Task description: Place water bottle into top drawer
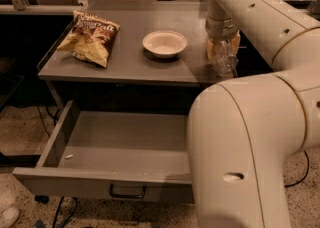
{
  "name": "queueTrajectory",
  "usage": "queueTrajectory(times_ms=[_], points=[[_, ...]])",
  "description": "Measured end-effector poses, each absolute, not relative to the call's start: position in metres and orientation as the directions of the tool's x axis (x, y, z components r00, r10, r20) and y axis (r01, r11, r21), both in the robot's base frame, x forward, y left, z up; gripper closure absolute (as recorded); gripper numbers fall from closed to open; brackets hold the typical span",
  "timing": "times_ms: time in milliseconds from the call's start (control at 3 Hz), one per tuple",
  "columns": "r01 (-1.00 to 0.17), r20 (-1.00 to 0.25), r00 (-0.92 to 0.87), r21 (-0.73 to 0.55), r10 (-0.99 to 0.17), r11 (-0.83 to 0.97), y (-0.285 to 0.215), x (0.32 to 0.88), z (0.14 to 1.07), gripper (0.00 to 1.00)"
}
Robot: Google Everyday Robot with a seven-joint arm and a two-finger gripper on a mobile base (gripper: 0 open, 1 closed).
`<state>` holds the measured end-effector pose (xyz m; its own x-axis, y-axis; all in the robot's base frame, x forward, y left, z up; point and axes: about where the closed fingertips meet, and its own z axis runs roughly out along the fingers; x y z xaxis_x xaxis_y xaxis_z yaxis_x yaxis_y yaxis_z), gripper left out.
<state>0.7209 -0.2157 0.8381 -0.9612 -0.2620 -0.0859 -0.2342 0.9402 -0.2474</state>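
Grey metal furniture fills the scene, and a white bowl (164, 43) stands near the middle of the grey tabletop (130, 64). To the right of the bowl, at the tabletop's right edge, the gripper (223, 47) comes down from above, directly over the water bottle (225, 60). The clear plastic bottle, with the gripper's yellowish fingers on either side, shows just beneath the wrist. Whether the gripper is spread apart or clamped on the bottle cannot be told. It is also unclear whether the bottle rests on the tabletop or hangs just above it.

Well to the left of the bowl, a crumpled brown and yellow chip bag (90, 37) lies on the tabletop. Below and in front of the bowl, the top drawer (125, 142) stands pulled out. Its flat front panel carries a dark curved pull handle (127, 192) at the centre, and a small pale speck (69, 156) lies on the drawer floor near the left wall. The robot's cream-coloured arm (240, 142) bulks in the foreground, to the right of the bowl, and covers the drawer's right end.
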Motion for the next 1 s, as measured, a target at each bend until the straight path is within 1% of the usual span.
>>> queueTrajectory(times_ms=[333, 667, 1000], points=[[-0.234, -0.086, -0.961, -0.247, -0.262, 0.940, -0.216, 0.721, 0.838, 1.00], [-0.237, -0.100, -0.958, -0.244, -0.267, 0.941, -0.215, 0.725, 0.836, 1.00], [-0.245, -0.153, -0.946, -0.235, -0.285, 0.941, -0.219, 0.726, 0.849, 1.00]])
